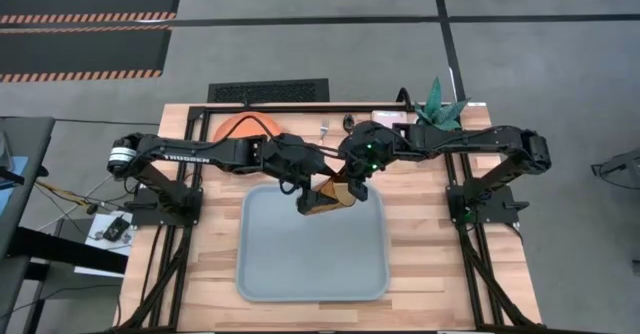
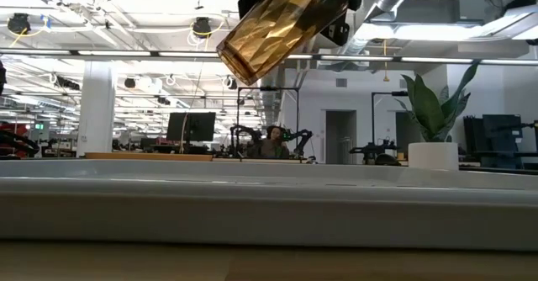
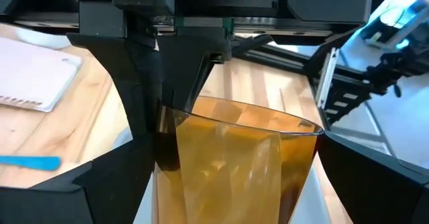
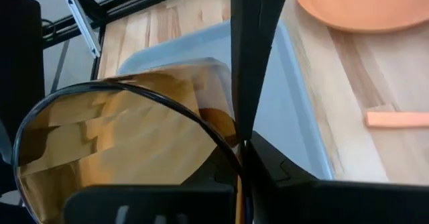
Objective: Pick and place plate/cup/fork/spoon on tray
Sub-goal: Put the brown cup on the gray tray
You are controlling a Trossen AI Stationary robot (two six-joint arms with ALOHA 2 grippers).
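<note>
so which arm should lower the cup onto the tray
probably right: the right gripper pinches the cup by its rim above the tray; the left gripper hold is unclear

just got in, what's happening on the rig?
Both arms meet over the far end of the tray. The cup hangs tilted in the air between them, above the tray and not touching it. Whether the left gripper has hold of it is unclear, but the right gripper does, so it looks like a handover. The plate sits on the table beyond the tray.
</note>
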